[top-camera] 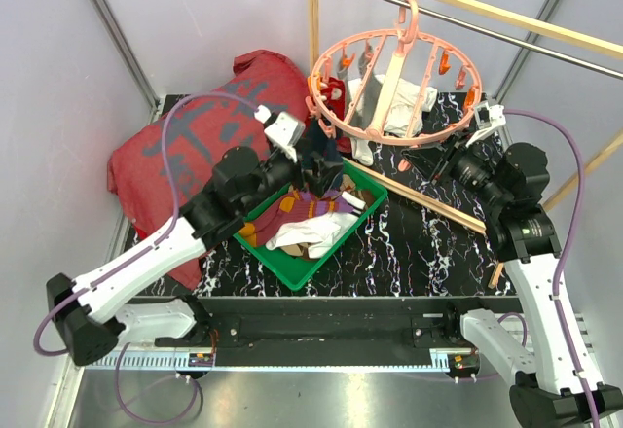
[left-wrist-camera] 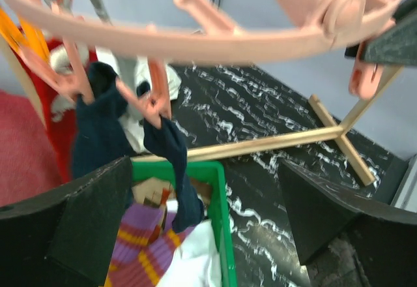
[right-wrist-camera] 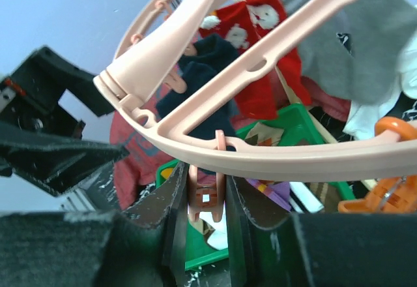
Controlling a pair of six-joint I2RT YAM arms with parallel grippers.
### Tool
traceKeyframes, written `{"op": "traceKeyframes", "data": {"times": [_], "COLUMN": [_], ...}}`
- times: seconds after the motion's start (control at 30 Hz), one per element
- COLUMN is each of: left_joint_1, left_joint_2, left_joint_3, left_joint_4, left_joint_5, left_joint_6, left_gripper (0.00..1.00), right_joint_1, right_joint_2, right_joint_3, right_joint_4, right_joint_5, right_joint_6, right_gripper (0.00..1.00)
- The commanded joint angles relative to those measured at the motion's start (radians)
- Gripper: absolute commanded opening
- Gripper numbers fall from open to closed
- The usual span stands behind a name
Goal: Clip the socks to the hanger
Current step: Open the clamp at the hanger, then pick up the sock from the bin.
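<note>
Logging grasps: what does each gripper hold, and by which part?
Right gripper pinches a pink clip by its sides; left gripper holds nothing.

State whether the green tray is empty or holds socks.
Holds socks: a purple-orange striped sock and a white sock lie inside the green tray.

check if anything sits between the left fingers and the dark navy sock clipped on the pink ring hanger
Nothing visible does. The dark navy sock hangs from a salmon-pink clip on the round pink plastic hanger, in open air just ahead of the left gripper, fingers spread, above the green plastic tray.
</note>
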Motion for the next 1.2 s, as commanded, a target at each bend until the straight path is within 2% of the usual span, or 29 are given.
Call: {"op": "traceKeyframes", "data": {"times": [0.0,0.17,0.4,0.43,0.53,0.6,0.7,0.9,1.17], "left_joint_1": [-0.031,-0.111,-0.198,-0.203,-0.208,-0.208,-0.208,-0.195,-0.125], "left_joint_2": [-0.061,-0.030,0.167,0.192,0.276,0.322,0.397,0.568,0.671], "left_joint_3": [-0.081,-0.121,-0.061,-0.054,-0.055,-0.092,-0.100,-0.017,0.072], "left_joint_4": [-0.091,-0.196,-0.270,-0.267,-0.193,-0.073,0.035,0.065,-0.032], "left_joint_5": [-0.054,-0.131,-0.246,-0.294,-0.382,-0.402,-0.401,-0.407,-0.318], "left_joint_6": [0.026,0.010,0.056,0.058,0.045,0.039,0.048,0.096,0.110], "left_gripper": [0.99,0.99,0.92,0.89,0.87,0.84,0.81,0.79,0.71], "right_joint_1": [0.005,0.005,0.005,0.005,0.005,0.005,0.005,0.005,0.005], "right_joint_2": [0.008,0.013,0.007,0.005,0.001,0.001,-0.001,-0.007,-0.016], "right_joint_3": [-0.017,-0.018,-0.027,-0.027,-0.031,-0.032,-0.032,-0.037,-0.044], "right_joint_4": [0.035,0.029,0.020,0.020,0.017,0.017,0.015,0.006,-0.005], "right_joint_5": [0.005,0.005,0.009,0.014,0.018,0.020,0.017,0.015,0.015], "right_joint_6": [0.100,0.094,0.079,0.074,0.065,0.063,0.059,0.046,0.036], "right_gripper": [0.13,0.13,0.13,0.13,0.13,0.13,0.13,0.14,0.14]}}
